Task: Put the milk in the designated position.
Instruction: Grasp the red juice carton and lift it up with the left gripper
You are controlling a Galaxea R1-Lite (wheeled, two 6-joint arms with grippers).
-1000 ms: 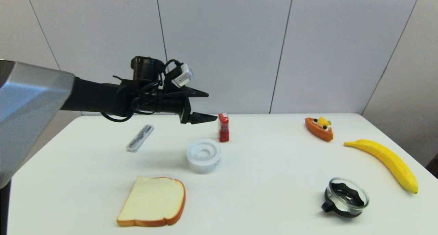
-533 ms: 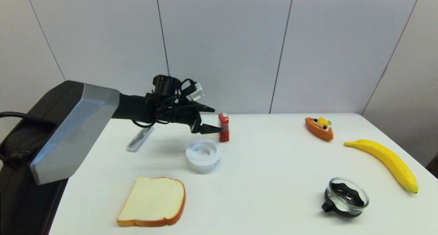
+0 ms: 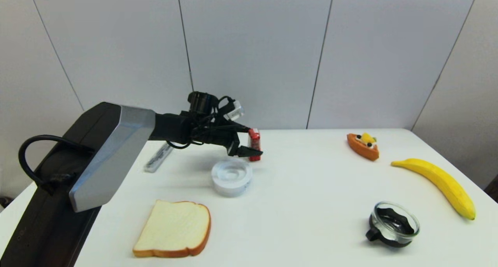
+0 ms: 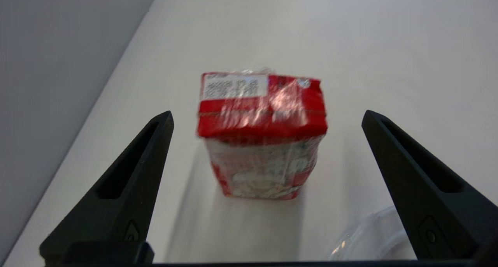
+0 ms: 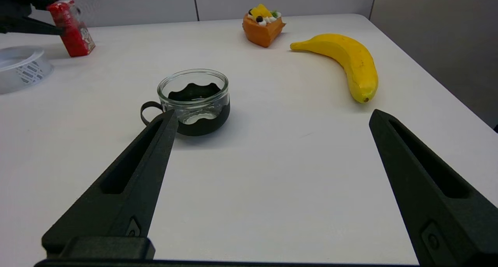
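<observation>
Head view: the small red rectangular milk carton (image 3: 254, 144) stands upright at centre-left of the frame, toward the far edge of the white counter (image 3: 303, 204). The left tool (image 3: 249, 141) reaches in from the left and sits level with the carton, one finger crossing in front of its lower half; a side approach suits an upright box with flat faces. Just below it lies a round white plastic container (image 3: 232, 177), with a slice of bread (image 3: 173, 229) lower still. A yellow banana (image 3: 439, 185), an orange boat-shaped fruit tart (image 3: 363, 145) and a glass cup with a black holder (image 3: 393, 224) fill the right side, well apart from the carton.

Left wrist view: the carton (image 4: 261, 132) is centred between the two black fingers (image 4: 128, 189), with clear counter showing on both sides, so the left tool is spread wide and grips nothing yet. I judge it still needs to advance before closing.

Right wrist view: the right tool (image 5: 268, 169) hangs released above bare counter near the cup, idle; the carton (image 5: 72, 27) appears at upper left.
</observation>
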